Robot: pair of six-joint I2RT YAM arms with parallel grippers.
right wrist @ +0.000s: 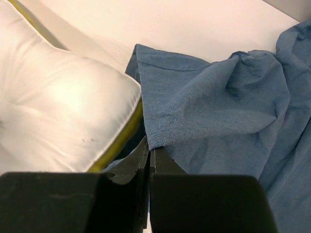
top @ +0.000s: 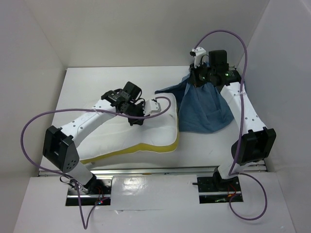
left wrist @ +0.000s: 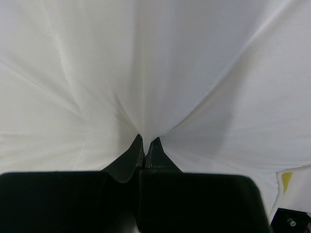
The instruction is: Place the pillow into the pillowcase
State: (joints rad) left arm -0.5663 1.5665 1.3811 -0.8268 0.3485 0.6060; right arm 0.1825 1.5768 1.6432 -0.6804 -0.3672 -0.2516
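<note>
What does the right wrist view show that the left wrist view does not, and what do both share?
Only the right wrist view: the pillowcase, its hem pinched by the shut right pincer, and the table. Only the left wrist view: the left pincer shut on the pillow, creases spreading from it. Both: the white pillow with a yellow strip.

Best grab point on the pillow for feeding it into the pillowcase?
Probably the slack cover near the end facing the pillowcase, coming from above. The pillow lies flat and looks too thick to span, so pinch up a fold of cloth, as the left pincer does now.
</note>
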